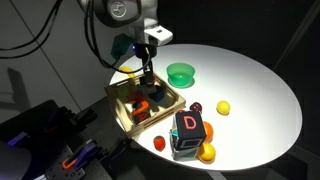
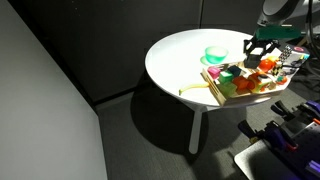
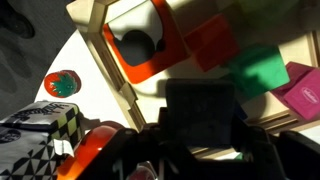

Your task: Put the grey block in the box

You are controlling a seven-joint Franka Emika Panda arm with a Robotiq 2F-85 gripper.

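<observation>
The box (image 1: 118, 108) is a shallow light-wood tray near the table's edge; it also shows in an exterior view (image 2: 215, 92) and in the wrist view (image 3: 100, 50). It holds an orange block (image 3: 140, 45), a red block (image 3: 210, 40), a green block (image 3: 262, 70) and a magenta block (image 3: 300, 95). My gripper (image 1: 148, 78) hangs over the box, also seen in an exterior view (image 2: 253, 60). In the wrist view my gripper (image 3: 200, 130) is shut on the grey block (image 3: 200, 100), held well above the tray.
A green round bowl (image 1: 181, 73) stands behind the box. A dark cube marked "D" (image 1: 188, 127) stands beside it, with an orange fruit (image 1: 207, 153), a yellow fruit (image 1: 223, 107) and a red piece (image 1: 159, 143) nearby. The round white table (image 1: 260, 90) drops off close to the box.
</observation>
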